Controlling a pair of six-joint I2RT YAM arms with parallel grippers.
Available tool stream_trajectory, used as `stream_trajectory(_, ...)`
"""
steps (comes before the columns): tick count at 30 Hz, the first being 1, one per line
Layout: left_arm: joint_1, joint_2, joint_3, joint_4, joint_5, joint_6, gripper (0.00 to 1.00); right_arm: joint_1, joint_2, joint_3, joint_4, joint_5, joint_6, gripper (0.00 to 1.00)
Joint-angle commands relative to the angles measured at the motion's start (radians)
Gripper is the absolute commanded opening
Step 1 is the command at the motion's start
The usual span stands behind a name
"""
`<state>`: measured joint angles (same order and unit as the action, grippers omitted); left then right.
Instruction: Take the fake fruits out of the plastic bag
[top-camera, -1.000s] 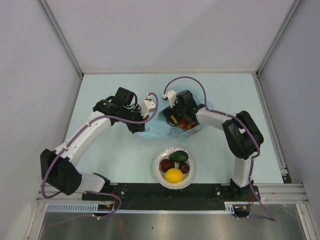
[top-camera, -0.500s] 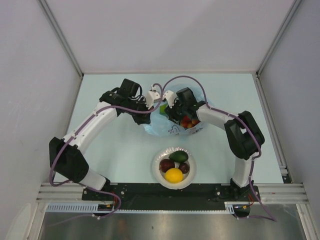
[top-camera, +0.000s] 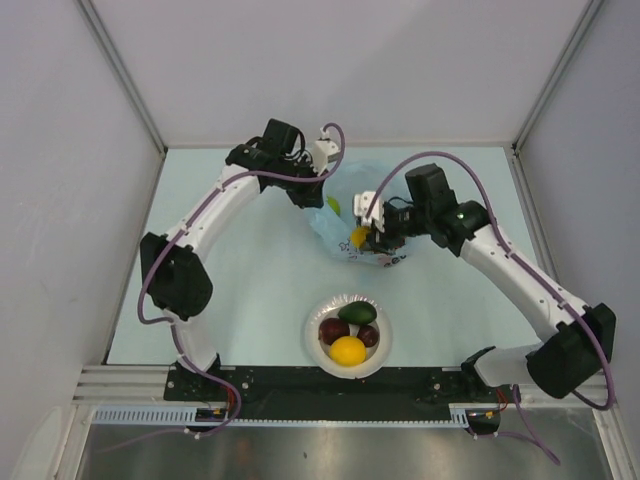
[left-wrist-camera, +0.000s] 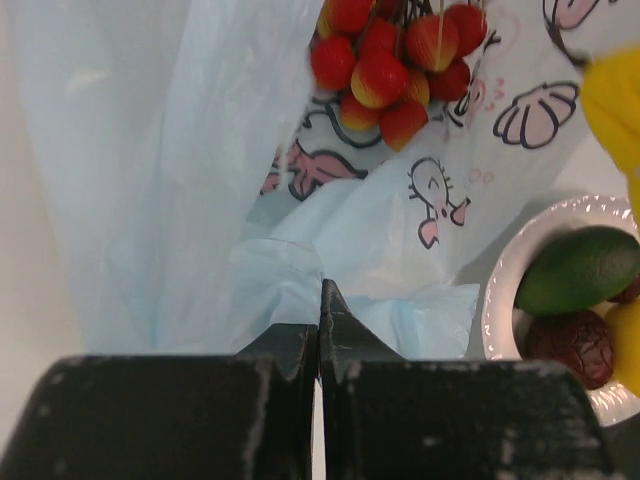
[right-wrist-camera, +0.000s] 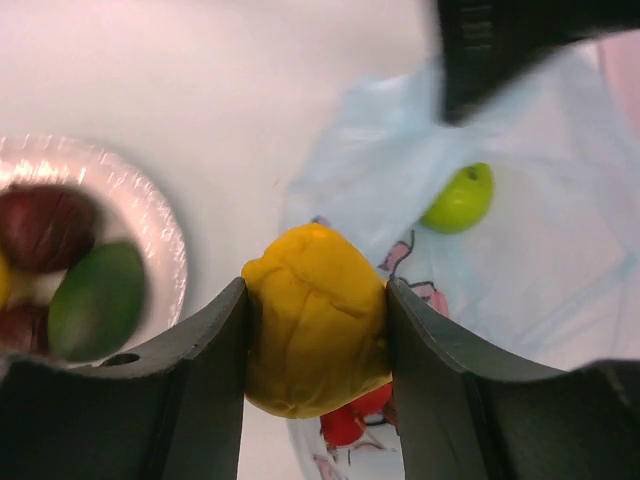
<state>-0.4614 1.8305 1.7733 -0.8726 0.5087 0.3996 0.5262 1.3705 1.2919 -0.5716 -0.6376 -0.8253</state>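
Observation:
The light-blue plastic bag (top-camera: 345, 228) lies behind the white bowl (top-camera: 322, 308). My left gripper (top-camera: 316, 198) is shut on the bag's left edge and holds it up; in the left wrist view the shut gripper (left-wrist-camera: 320, 300) pinches blue film (left-wrist-camera: 150, 150). My right gripper (top-camera: 362, 236) is shut on a lumpy yellow fruit (right-wrist-camera: 315, 320) just above the bag's near side. A green apple (top-camera: 332, 205) and red grapes (left-wrist-camera: 395, 50) are in the bag. The apple (right-wrist-camera: 460, 197) also shows in the right wrist view. The bowl holds a lemon (top-camera: 348, 350), an avocado (top-camera: 357, 313) and two dark red fruits (top-camera: 333, 330).
Grey walls enclose the pale table on three sides. A black rail (top-camera: 330, 385) with the arm bases runs along the near edge. The left arm arches over the table's left half and the right arm over its right half.
The right gripper has come out of the bag with the yellow fruit, its arm swinging right. The left gripper has moved toward the far side, pulling the bag's edge up.

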Motion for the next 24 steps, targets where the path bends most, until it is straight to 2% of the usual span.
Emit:
stream_trajectory(1, 0.006, 0.015, 0.124, 0.026, 0.033, -0.048, 0.00, 0.030, -0.102, -0.104, -0.296, -0.076, -0.387, 0.30)
stream_trajectory(4, 0.006, 0.021, 0.147, 0.030, 0.050, -0.064, 0.00, 0.081, -0.148, -0.179, -0.361, -0.053, -0.500, 0.29)
stream_trajectory(7, 0.006, -0.005, 0.132, 0.034, 0.079, -0.080, 0.00, 0.167, -0.203, -0.219, -0.405, -0.022, -0.499, 0.29)
stream_trajectory(11, 0.007, -0.078, 0.028, 0.076, 0.114, -0.114, 0.00, 0.273, -0.298, -0.336, -0.424, 0.021, -0.489, 0.29)
stream_trajectory(19, 0.006, -0.203, -0.120, 0.124, 0.136, -0.177, 0.00, 0.448, -0.390, -0.474, -0.286, 0.150, -0.203, 0.27)
stream_trajectory(24, 0.006, -0.257, -0.189, 0.136, 0.137, -0.182, 0.00, 0.607, -0.430, -0.577, -0.102, 0.332, -0.072, 0.27)
